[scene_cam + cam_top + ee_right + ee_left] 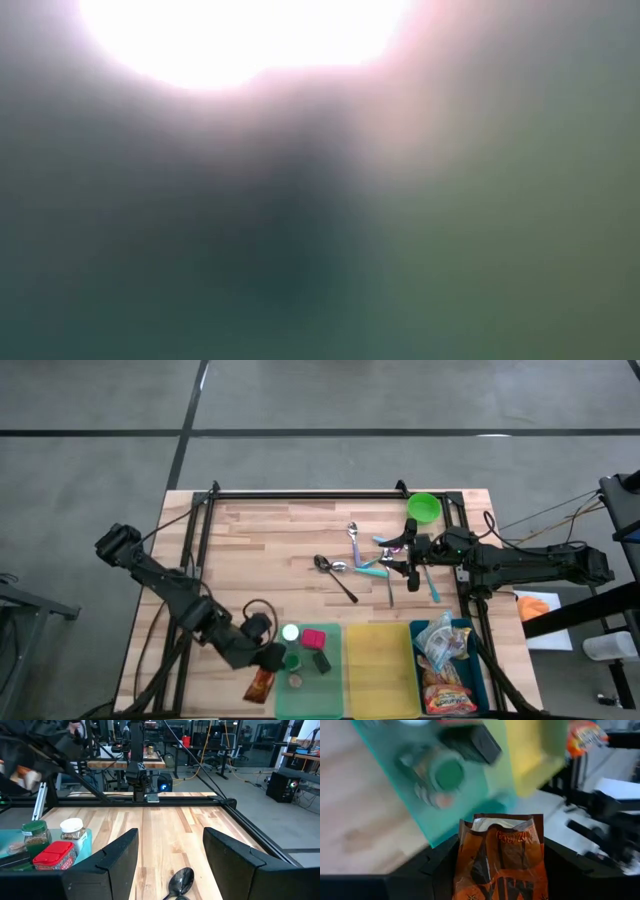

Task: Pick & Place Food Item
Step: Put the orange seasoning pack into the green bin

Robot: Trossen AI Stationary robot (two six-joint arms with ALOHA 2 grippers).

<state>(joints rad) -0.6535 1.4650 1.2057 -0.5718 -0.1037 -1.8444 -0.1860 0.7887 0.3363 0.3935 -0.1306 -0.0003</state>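
Observation:
My left gripper [265, 663] is near the table's front edge, just left of a green bin [335, 695], and is shut on an orange-brown snack packet [259, 686]. The left wrist view shows the packet [500, 865] between my two fingers, with the green bin [395, 765] beyond it. The bin holds a white-lidded jar [290, 632], a red box [314, 639] and a green-lidded jar [447, 772]. My right gripper [397, 558] waits open above the cutlery at the right; in its wrist view a spoon [181, 882] lies below its spread fingers [117, 857]. My left gripper pinches the snack packet between its two fingers, which lie on the packet's two side edges [464, 870]. The packet's crimped end [500, 822] sticks out past the fingertips. The fingers slant down toward the table's near edge. I cannot tell whether the packet touches the table.
A yellow bin [380, 670] and a blue bin [415, 660] with snack bags [440, 645] stand right of the green bin. Spoons and other cutlery [340, 575] lie mid-table, and a green bowl [424, 508] stands at the far right. The low view is a blur.

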